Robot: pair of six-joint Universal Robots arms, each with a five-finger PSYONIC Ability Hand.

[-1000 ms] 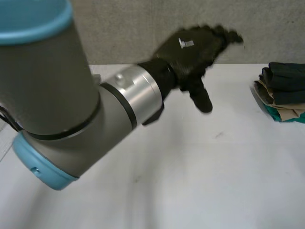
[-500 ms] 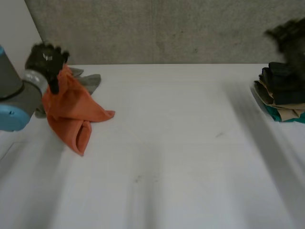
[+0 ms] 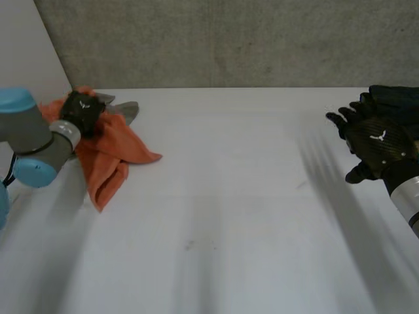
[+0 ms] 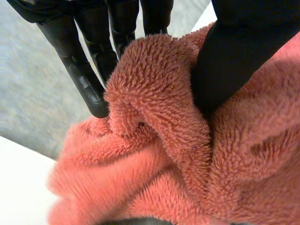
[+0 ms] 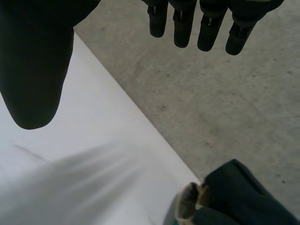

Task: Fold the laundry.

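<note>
Towel [image 3: 111, 154], orange and bunched, lies at the left of the frame on the white counter [image 3: 229, 216], pinched by the left hand [image 3: 82, 112] between fingers and thumb. The right hand [image 3: 376, 147], fingers spread and empty, hovers at the right edge near stacked dark clothes [image 5: 239, 190].

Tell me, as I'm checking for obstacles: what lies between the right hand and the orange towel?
Only bare white table, seen in the head view, from right hand to orange towel.

1. no words, numbers or brand names can be read anywhere.
2. the back of the left hand [image 3: 82, 112] bears a small white mark, too small to read.
3. the back of the right hand [image 3: 376, 147] bears a similar white mark, also unreadable.
</note>
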